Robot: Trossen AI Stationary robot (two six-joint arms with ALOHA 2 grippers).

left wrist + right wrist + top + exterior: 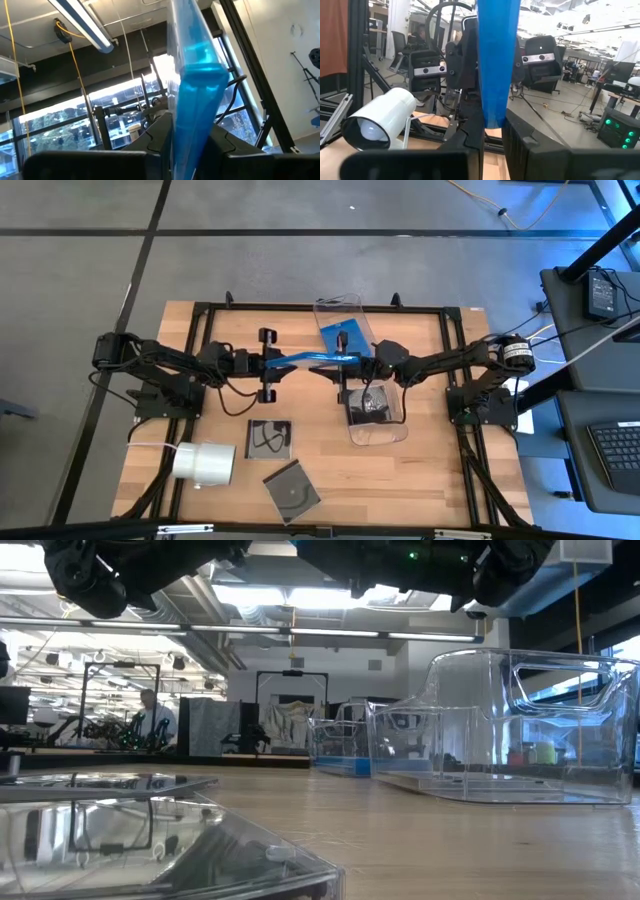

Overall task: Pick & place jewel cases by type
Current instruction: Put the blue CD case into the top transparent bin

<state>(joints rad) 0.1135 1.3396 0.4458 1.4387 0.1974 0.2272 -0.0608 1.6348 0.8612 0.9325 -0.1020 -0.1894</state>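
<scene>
I'm looking down on the table, both arms reaching in from opposite sides and meeting over the middle. Two clear bins sit there: the far bin with blue in it, the near bin with a dark disc case inside. Between the arms hangs one blue case, lifted clear of the wood, its long axis running straight across from arm to arm, nearly edge-on from above.

Here's what matters: this looks like a handover, and both claws are on that one case. My right claw is pressed together on the case's right end; in its wrist view the blue slab stands up out of the squeezed fingers. My left claw has the other end between its fingers, with the case rising out of them, but whether it is pinching or letting go I cannot tell.

So the case lies right between the two claws. The right arm is nearer both bins; the far bin sits just beyond the case's right end, so I judge the blue goes there, once the left side frees it.

Loose on the table: a dark case, another dark case nearer the front edge, and a white lamp at front left.
</scene>
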